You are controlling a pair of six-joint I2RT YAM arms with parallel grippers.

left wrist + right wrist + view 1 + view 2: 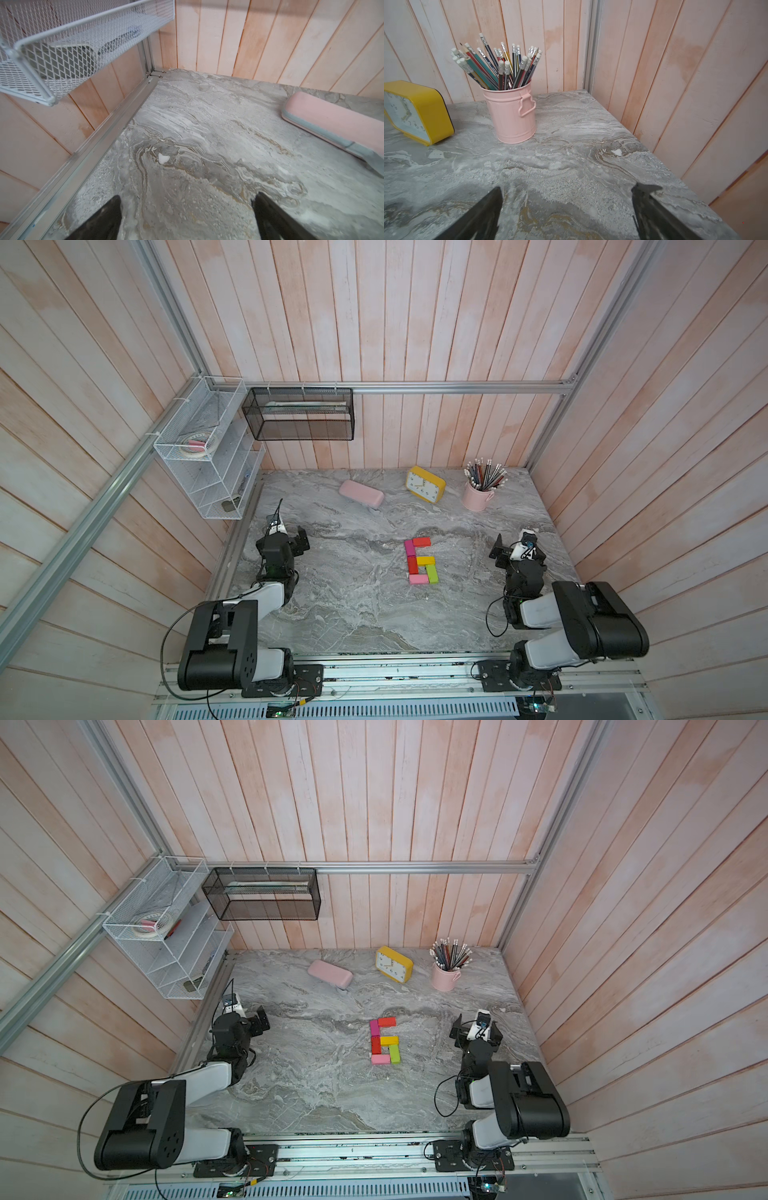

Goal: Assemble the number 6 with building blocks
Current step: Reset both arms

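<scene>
The building blocks [419, 561] lie flat on the surface [353, 614], in front of the clock [425, 484] and well apart from it, on the robot's side. They read as a 6: a red top bar, magenta and red down the left, a yellow middle bar, green on the right and light pink along the bottom, each touching its neighbours.

By the look of it, the figure is complete, so your step is a check, not a grasp. If you judge that a joint needs closing, nudge one block from outside the figure with a closed tip, slowly, so the neighbours do not shift.

The left claw [187, 216] is spread wide with nothing in it, far to the clock's left. The right claw [566, 207] is equally wide and empty, to the clock's right and nearer the robot.

Just right of the clock, the pink bucket [512, 116] holds a bunch of pencils. Up on the walls, left of the clock, the white wire rack [199, 456] holds a tape roll, and the black mesh basket [299, 414] holds something long and pale that you cannot identify.
</scene>
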